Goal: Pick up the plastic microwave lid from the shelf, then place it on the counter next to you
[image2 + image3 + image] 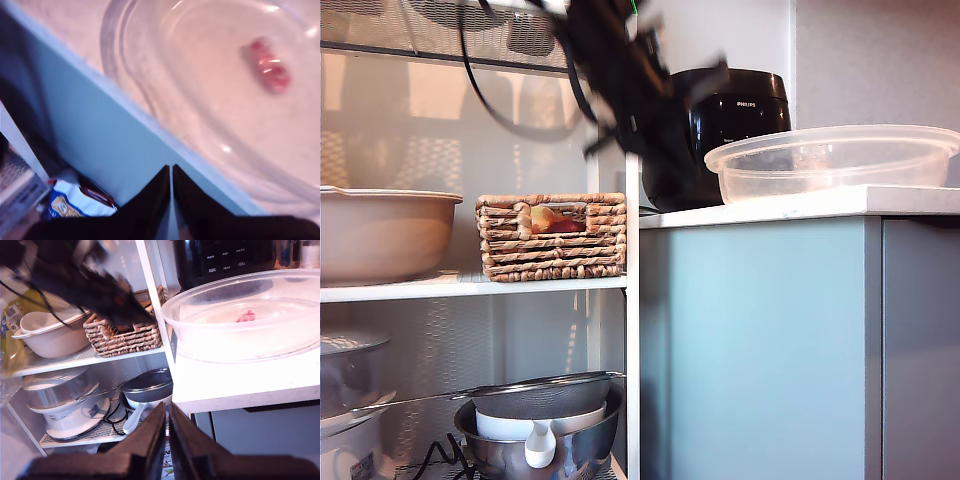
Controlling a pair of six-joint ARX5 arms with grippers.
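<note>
The plastic microwave lid [830, 160] lies rim-up on the white counter [800, 205], near its edge and in front of a black cooker. Its red centre spot [265, 65] shows through the clear dome [225, 100]. My first gripper [171, 167] is shut and empty, hanging off the counter edge beside the lid and not touching it. A blurred black arm [620, 70] in the exterior view's upper middle, between the shelf [470, 287] and the counter, appears to be this first arm. My second gripper [166, 407] is shut and empty, lower and back from the lid [250, 325] and counter [225, 380].
A black Philips cooker [730, 110] stands behind the lid. The shelf holds a wicker basket [552, 235] and a beige bowl [380, 230]; below sit a metal bowl with a strainer [540, 430] and a white appliance [65, 405]. Blue-grey cabinet fronts [750, 350] lie under the counter.
</note>
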